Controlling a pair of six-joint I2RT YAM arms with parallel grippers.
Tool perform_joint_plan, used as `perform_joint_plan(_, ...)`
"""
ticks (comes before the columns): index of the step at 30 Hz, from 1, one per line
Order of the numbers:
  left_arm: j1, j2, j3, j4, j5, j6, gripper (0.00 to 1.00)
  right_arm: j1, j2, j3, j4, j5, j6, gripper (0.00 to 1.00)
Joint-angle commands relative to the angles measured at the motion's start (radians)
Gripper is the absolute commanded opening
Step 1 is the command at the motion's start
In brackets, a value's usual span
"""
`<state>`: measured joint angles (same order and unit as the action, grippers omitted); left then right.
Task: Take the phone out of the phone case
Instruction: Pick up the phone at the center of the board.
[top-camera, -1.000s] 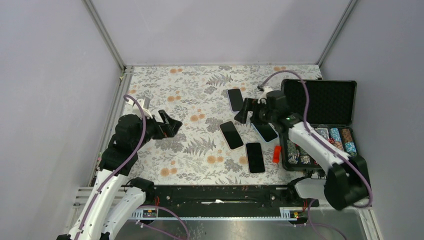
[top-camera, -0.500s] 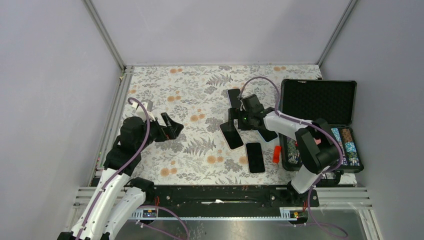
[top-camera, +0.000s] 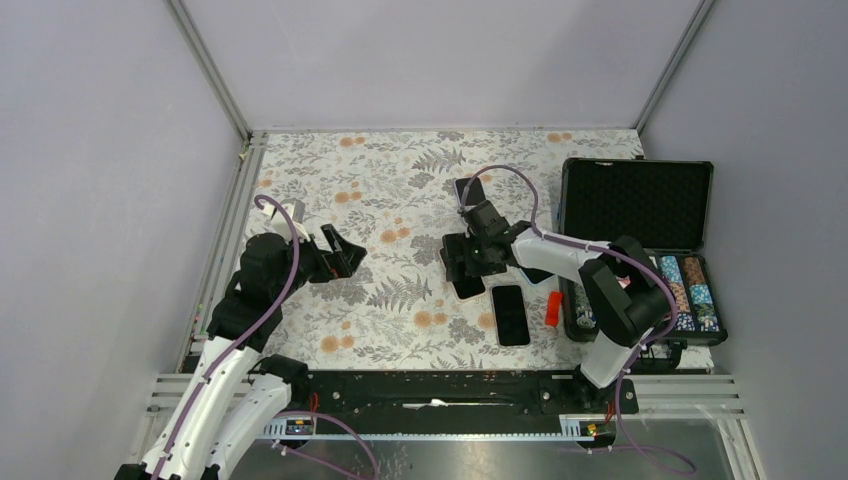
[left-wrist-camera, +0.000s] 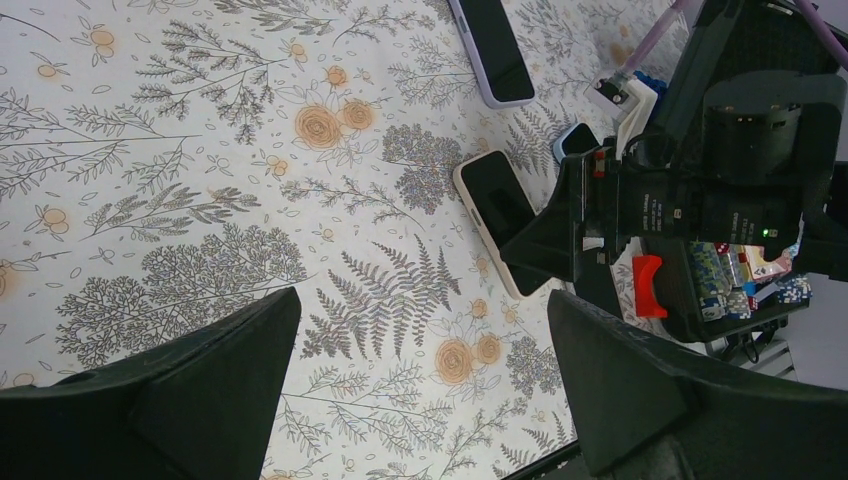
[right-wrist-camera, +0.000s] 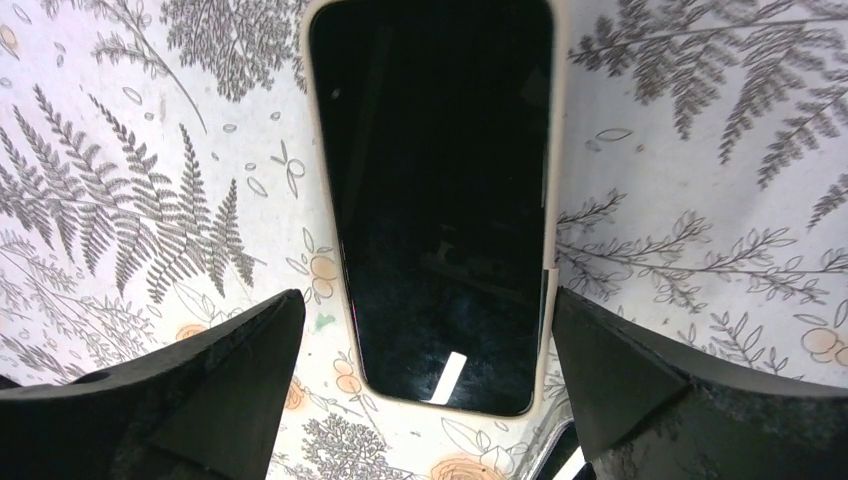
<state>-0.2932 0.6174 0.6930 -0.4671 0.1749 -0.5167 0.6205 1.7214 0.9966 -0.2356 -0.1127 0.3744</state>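
A phone with a black screen sits in a cream phone case (right-wrist-camera: 440, 200), lying flat on the floral table cover. My right gripper (right-wrist-camera: 430, 390) hovers low over its near end, open, one finger on each side of the case and neither touching it. From above, the right gripper (top-camera: 462, 262) covers most of that phone (top-camera: 468, 292). The left wrist view shows the same phone (left-wrist-camera: 495, 215) half under the right gripper (left-wrist-camera: 600, 230). My left gripper (top-camera: 345, 252) hangs open and empty over bare cover to the left, well apart from the phone.
A black phone (top-camera: 510, 315) lies just right of the cased one. Another phone in a lilac case (top-camera: 468, 188) lies farther back. A red object (top-camera: 552, 308) lies beside the open black chip case (top-camera: 640, 205) at the right edge.
My right arm has swung left from beside the chip case and come down over the cream-cased phone, jaws still open. The left arm has barely moved.
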Motion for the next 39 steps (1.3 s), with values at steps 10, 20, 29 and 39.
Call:
perform_joint_plan(10,0.003,-0.004,-0.002,0.029,-0.049,0.006,0.99,0.140,0.093,0.118,-0.224,0.313,0.055,1.00)
perform_joint_plan(20,0.003,0.006,-0.001,0.028,-0.065,-0.001,0.99,0.154,0.117,0.085,-0.226,0.329,0.134,0.96)
perform_joint_plan(29,0.004,0.019,-0.001,0.028,-0.048,-0.013,0.99,0.154,0.145,0.090,-0.201,0.249,0.183,0.62)
perform_joint_plan(39,0.003,0.128,-0.045,0.119,0.092,-0.147,0.99,0.151,-0.013,0.039,-0.033,0.102,0.192,0.44)
